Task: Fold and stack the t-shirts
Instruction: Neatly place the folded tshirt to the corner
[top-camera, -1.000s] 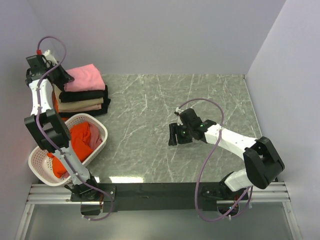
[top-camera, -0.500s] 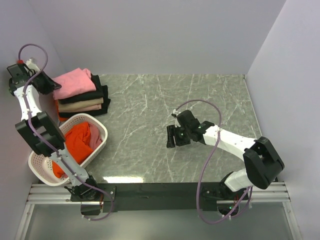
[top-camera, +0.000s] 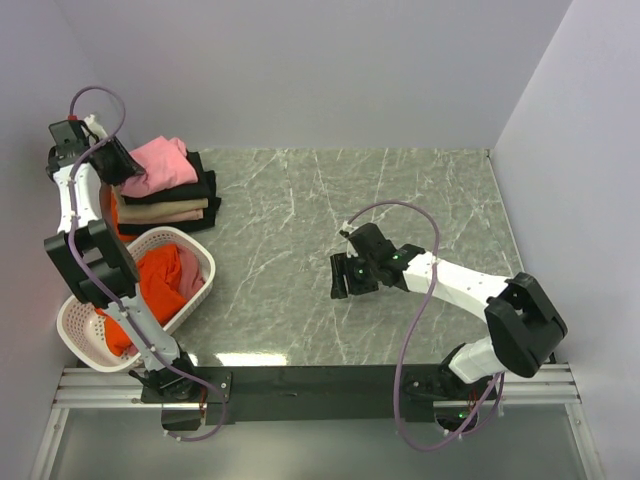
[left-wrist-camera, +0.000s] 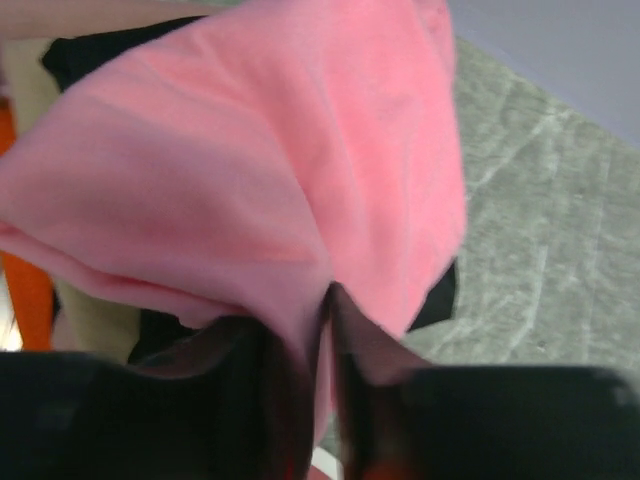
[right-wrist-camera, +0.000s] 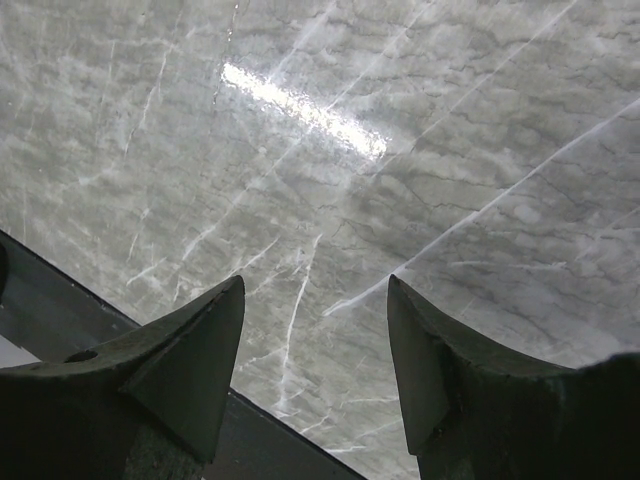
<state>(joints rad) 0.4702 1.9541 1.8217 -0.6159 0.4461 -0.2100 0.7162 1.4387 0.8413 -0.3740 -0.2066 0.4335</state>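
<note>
A stack of folded t-shirts sits at the table's back left: a light pink t-shirt (top-camera: 158, 165) on top, black (top-camera: 200, 188) and beige (top-camera: 170, 210) ones beneath, orange-red (top-camera: 112, 210) at the left edge. My left gripper (top-camera: 112, 160) is opening on the pink shirt's left edge; in the left wrist view the pink cloth (left-wrist-camera: 250, 170) is still between the fingers (left-wrist-camera: 275, 390) and bunches up. More orange-red cloth (top-camera: 165, 275) lies in the white basket (top-camera: 200, 255). My right gripper (top-camera: 340, 280) hangs open and empty over bare marble (right-wrist-camera: 320, 150).
The white perforated basket stands at the near left beside the left arm. The grey marble table (top-camera: 400, 200) spreads to the right of the stack. Walls close in at the left, back and right. A black rail (top-camera: 320, 380) runs along the near edge.
My left gripper swung out to the left pulling the pink shirt's edge, then came back right toward the stack. The right gripper drifted slightly left and toward me.
</note>
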